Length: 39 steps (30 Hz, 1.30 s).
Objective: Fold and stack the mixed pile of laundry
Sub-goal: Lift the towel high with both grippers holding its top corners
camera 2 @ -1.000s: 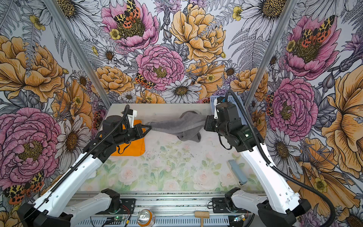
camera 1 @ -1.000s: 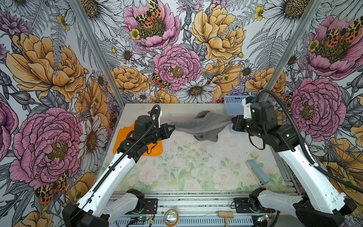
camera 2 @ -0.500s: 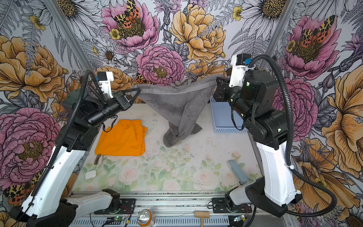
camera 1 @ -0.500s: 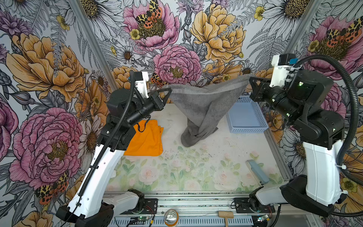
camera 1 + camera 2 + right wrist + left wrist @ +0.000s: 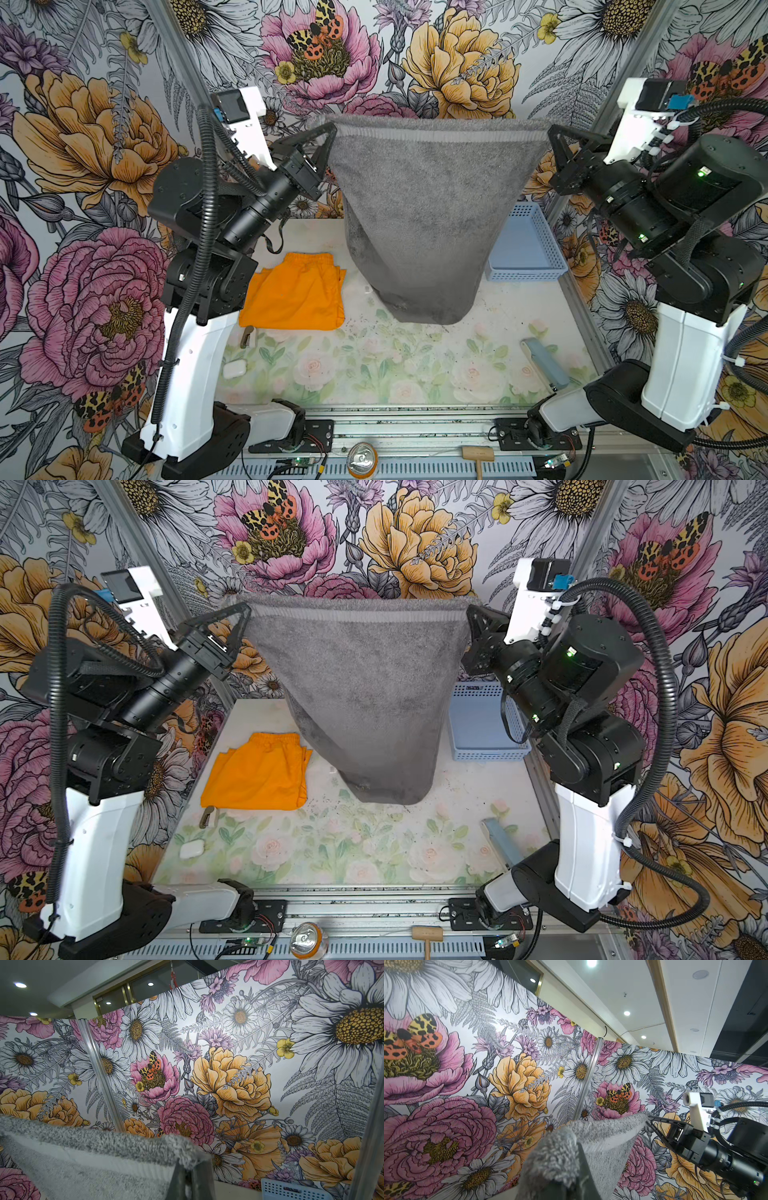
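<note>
Towel: I see the dark grey terry towel (image 5: 419,232) hanging spread in the air between my two arms in both top views. Its banded top edge is pulled level and taut, and the cloth narrows toward its lower end over the middle of the table (image 5: 374,365). I cannot tell whether that end touches the table top.
Left gripper: my left gripper (image 5: 332,132) is raised high, with its fingers clamped together on the towel's top left corner. In the left wrist view that corner (image 5: 556,1147) is bunched against a finger.
Right gripper: my right gripper (image 5: 549,134) is at the same height, with its fingers pinched tight on the top right corner. The right wrist view shows the top edge running away from it.
Shorts: the bright orange shorts (image 5: 295,297) lie flat on the table below my left arm, waistband toward the back wall. They are just beside the towel's lower end and well apart from both grippers.
Basket: the pale blue perforated basket (image 5: 525,245) sits at the table's back right, below my right gripper, with its back left corner hidden behind the towel.
Small items: a white earbud case (image 5: 235,369) and an olive-brown piece (image 5: 247,336) lie in front of the shorts. A grey-blue bar (image 5: 544,361) lies at the front right.
Front frame: a drinks can (image 5: 361,459) and a wooden mallet (image 5: 478,455) rest there.
</note>
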Each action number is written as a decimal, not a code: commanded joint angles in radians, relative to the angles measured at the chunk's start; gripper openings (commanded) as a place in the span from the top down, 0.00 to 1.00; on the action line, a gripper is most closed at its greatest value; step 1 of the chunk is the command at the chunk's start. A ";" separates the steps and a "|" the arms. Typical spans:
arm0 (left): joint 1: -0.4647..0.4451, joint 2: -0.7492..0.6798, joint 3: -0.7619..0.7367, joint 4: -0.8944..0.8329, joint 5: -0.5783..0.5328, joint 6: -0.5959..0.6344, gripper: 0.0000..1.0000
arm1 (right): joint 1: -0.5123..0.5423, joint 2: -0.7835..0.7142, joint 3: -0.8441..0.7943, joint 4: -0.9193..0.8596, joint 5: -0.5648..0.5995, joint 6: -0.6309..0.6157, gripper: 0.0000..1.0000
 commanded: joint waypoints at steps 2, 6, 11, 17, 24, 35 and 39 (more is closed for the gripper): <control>0.012 0.024 0.100 0.030 -0.043 0.094 1.00 | -0.011 -0.037 0.035 0.148 -0.040 -0.043 1.00; 0.012 0.038 0.170 0.036 -0.026 0.115 1.00 | -0.010 -0.034 0.063 0.184 -0.086 -0.040 1.00; 0.012 0.024 0.228 0.048 -0.027 0.149 1.00 | -0.011 -0.045 0.087 0.227 -0.123 -0.033 1.00; 0.012 -0.003 0.269 0.066 -0.032 0.158 1.00 | -0.011 -0.067 0.122 0.268 -0.145 -0.015 1.00; 0.004 0.021 0.306 0.087 -0.040 0.149 1.00 | -0.010 -0.075 0.122 0.323 -0.080 -0.060 1.00; 0.057 0.184 0.310 0.139 -0.047 0.155 1.00 | -0.065 0.057 0.069 0.363 0.108 -0.241 1.00; 0.131 0.232 0.231 0.211 -0.007 0.097 1.00 | -0.165 0.136 0.033 0.377 0.059 -0.183 1.00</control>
